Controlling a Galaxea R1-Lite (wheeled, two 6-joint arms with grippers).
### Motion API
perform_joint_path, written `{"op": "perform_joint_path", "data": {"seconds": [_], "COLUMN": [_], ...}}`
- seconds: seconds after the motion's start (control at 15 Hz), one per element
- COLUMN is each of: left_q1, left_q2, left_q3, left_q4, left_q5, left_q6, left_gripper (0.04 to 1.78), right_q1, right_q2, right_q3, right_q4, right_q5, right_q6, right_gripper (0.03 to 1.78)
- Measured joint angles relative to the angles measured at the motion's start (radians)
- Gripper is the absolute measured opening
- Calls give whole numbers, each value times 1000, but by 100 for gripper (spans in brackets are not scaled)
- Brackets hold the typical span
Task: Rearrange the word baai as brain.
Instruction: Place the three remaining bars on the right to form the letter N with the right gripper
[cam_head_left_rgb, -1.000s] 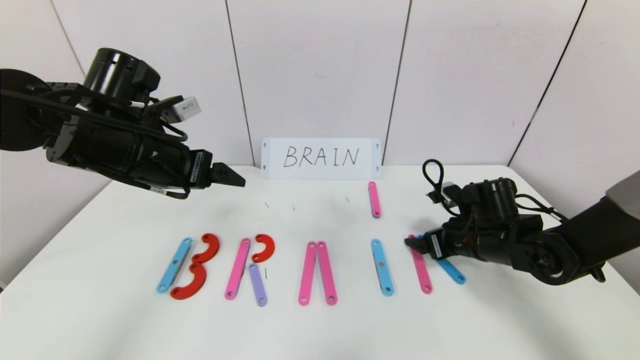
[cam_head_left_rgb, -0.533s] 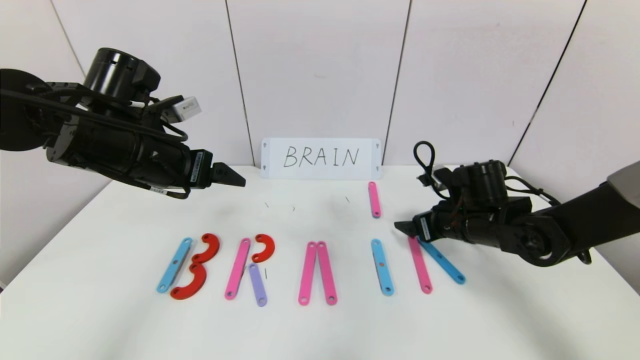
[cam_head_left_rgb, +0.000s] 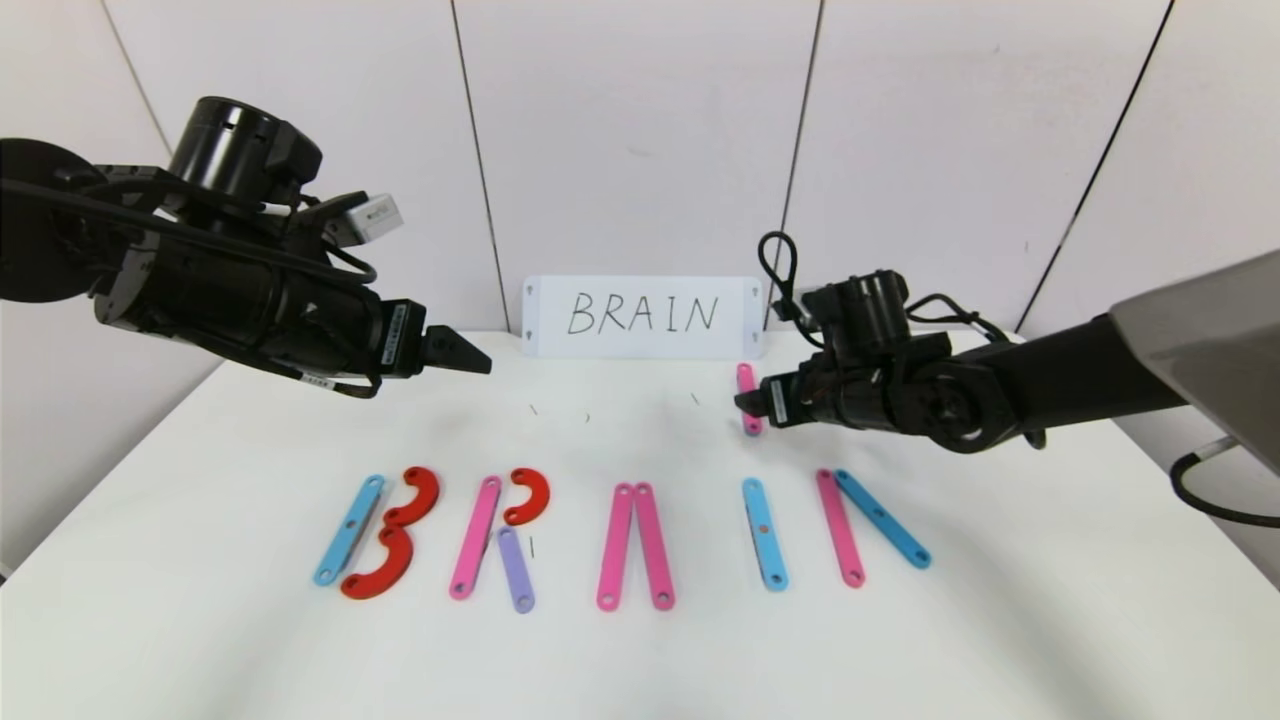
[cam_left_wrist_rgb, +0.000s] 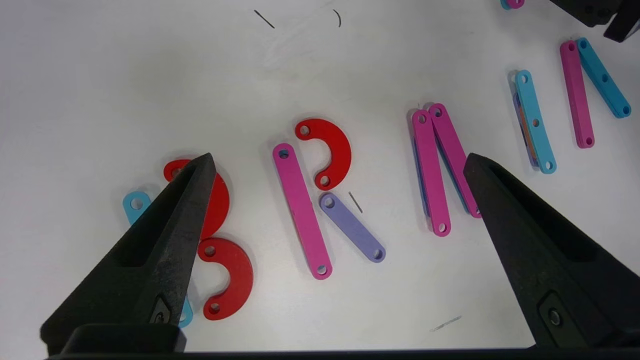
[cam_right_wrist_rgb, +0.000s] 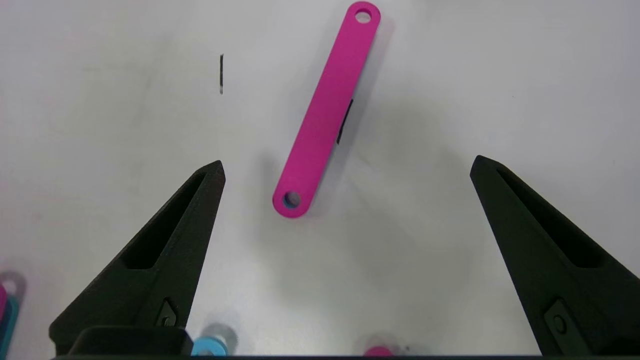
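The head view looks forward and down over the whole table (cam_head_left_rgb: 640, 660). Each wrist view looks down between its own fingers, the right one close above the tabletop, the left one from higher up. All three views share the lone pink strip (cam_right_wrist_rgb: 325, 112).

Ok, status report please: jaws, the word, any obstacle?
Right gripper open over spare pink strip. Left gripper open, parked high. Word lacks N's last stroke. No obstacle.

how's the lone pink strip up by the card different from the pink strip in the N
The lone pink strip lies apart near the white card, under the open right gripper; the N's pink strip sits in the letter row, its top meeting a light-blue strip. Both are flat, pink, with holed ends.
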Motion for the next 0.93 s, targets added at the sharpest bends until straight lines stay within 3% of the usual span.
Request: {"op": "perform_joint_path", "data": {"seconds": [0.27,0.67,0.93], "left_q1": [0,1,0], "left_q2": [-1,-2,-3], "left_q3": [0,0,0], "left_q4": [0,0,1], "left_q5": [0,0,0], "left_q6": [0,0,1], "left_gripper": [174,174,174], "right_q1": [24,27,26], "right_q2": [101,216,239], "right_q3": [-175,-286,-295], "right_q4": [102,115,110], "right_q5": [-22,-23,-23], "right_q6": [51,62,64], "right_gripper": [172,170,138]}}
